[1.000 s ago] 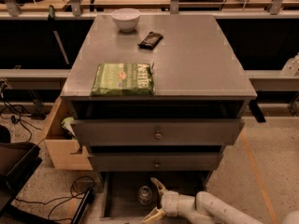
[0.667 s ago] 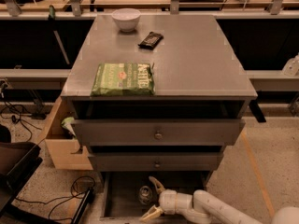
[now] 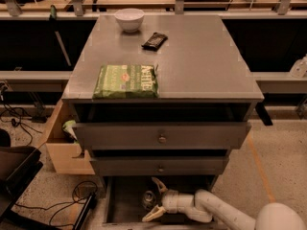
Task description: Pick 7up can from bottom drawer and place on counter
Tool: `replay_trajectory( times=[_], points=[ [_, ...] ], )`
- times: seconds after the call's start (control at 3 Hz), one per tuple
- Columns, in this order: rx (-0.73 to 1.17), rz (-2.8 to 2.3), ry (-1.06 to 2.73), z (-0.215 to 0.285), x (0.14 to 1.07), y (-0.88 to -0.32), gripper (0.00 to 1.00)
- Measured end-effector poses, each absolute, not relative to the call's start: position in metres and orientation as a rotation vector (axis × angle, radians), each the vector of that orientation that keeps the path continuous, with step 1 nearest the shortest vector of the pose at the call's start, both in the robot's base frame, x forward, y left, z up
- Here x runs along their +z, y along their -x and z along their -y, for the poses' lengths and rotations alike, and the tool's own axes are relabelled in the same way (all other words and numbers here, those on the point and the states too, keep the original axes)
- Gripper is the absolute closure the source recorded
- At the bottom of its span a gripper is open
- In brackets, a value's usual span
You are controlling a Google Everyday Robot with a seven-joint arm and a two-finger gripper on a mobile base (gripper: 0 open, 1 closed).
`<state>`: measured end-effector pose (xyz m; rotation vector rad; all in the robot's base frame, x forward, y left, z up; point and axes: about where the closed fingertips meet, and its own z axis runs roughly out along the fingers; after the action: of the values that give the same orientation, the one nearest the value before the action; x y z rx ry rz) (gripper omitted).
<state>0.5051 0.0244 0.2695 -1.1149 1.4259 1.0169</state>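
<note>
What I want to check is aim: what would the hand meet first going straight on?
Probably the can, standing in the bottom drawer right in front of the open hand, though depth is unclear.

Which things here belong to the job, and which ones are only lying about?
Job: 7up can; bottom drawer, pulled open; counter; hand, open, down in the drawer, a finger on either side of the can.
Lying about: green chip bag, white bowl, dark packet, all on the counter.
</note>
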Motion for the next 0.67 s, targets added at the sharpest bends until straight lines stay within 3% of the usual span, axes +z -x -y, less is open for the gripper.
replay_trajectory(
  times=[0.67],
  points=[
    [0.995,-1.48,1.174,-0.024,0.235,-0.521,0.0]
  ],
)
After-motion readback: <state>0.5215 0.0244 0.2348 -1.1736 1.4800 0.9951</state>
